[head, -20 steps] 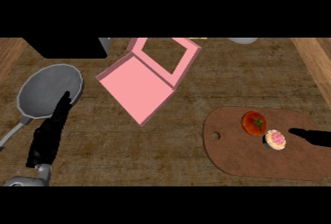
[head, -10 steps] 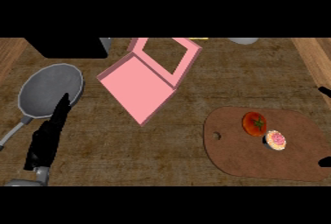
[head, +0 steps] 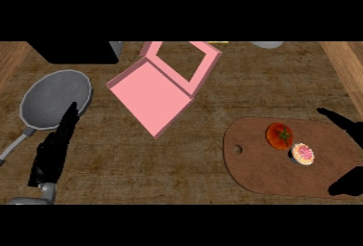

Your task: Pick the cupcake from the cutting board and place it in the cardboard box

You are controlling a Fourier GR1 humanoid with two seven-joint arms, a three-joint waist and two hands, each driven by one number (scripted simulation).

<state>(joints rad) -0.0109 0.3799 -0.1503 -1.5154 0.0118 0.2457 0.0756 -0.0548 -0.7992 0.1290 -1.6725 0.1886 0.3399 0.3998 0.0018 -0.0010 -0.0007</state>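
Since the earlier frame the right hand (head: 346, 126) has come further in from the right edge: its dark fingers now reach over the upper right part of the cutting board (head: 276, 173), and a second dark part of it shows at the board's lower right corner. The fingers look fairly straight and hold nothing; they stop short of the cupcake (head: 303, 154), with a clear gap between.

At the lower left, the left hand (head: 55, 150) lies flat on the counter (head: 177, 163), fingers straight and pointing up the frame, tips over the lower right part of the grey pan (head: 53, 98). It holds nothing.

The cupcake sits on the right half of the board, in the lower right of the frame. It stands upright, its pink sprinkled top facing up; it is round, so no long axis can be told. A tomato (head: 279, 135) lies just beside it, up and to the left.

Further up, at centre top, the pink box (head: 152, 98) lies open, lid (head: 186, 61) raised toward the top edge. Nothing shows inside it.
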